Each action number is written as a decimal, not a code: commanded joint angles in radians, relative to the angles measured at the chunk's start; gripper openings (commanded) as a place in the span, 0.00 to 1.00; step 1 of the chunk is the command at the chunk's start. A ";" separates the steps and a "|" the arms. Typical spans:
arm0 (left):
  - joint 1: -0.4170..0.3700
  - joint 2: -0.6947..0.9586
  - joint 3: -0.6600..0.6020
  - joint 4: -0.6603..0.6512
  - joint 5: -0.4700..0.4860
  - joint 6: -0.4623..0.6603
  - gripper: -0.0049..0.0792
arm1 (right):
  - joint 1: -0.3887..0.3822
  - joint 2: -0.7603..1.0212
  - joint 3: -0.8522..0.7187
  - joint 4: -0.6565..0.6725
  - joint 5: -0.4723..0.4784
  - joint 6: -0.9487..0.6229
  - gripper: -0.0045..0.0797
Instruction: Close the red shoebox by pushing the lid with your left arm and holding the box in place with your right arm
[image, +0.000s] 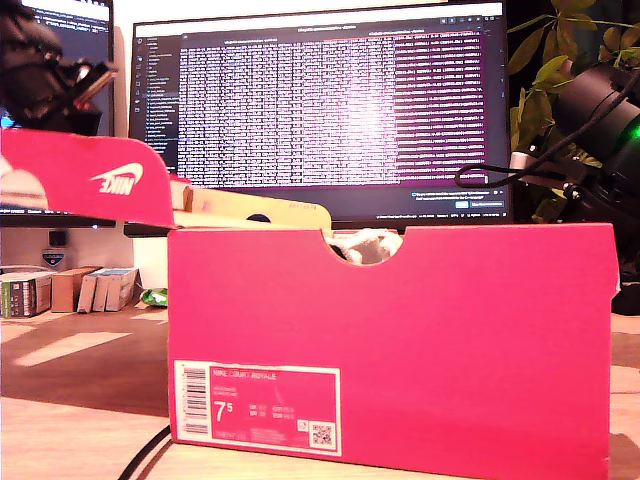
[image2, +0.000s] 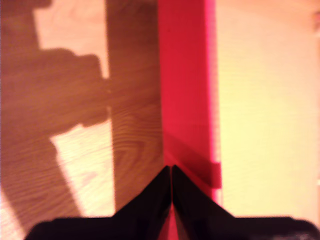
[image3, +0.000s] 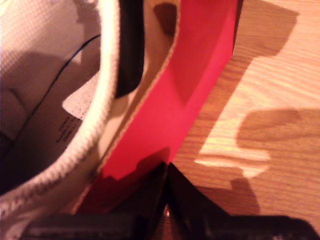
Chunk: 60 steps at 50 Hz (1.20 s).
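The red shoebox (image: 400, 340) stands on the wooden table (image: 70, 360), its lid (image: 85, 180) raised at the exterior view's left; thin cardboard, light and likely to slide, so I judge the wall needs bracing; a white shoe (image3: 45, 110) sits inside; my first gripper (image2: 171, 172), fingers pressed together, rests at the lid's edge; my second gripper (image3: 166, 172), likewise closed, meets the box wall

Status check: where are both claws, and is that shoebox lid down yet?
First claw shut, at the red lid's edge. Second claw shut, against the shoebox wall. Lid still raised, shoe inside. Nothing seen blocking.
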 joint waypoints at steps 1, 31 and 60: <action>-0.105 0.002 0.016 -0.013 0.034 -0.023 0.04 | 0.074 -0.003 0.000 0.054 -0.067 0.012 0.04; -0.285 0.002 0.070 -0.037 -0.094 -0.077 0.04 | 0.116 -0.003 0.000 0.080 -0.079 0.014 0.04; -0.311 -0.050 0.167 -0.049 -0.117 -0.110 0.04 | 0.170 -0.003 0.000 0.105 -0.093 0.034 0.04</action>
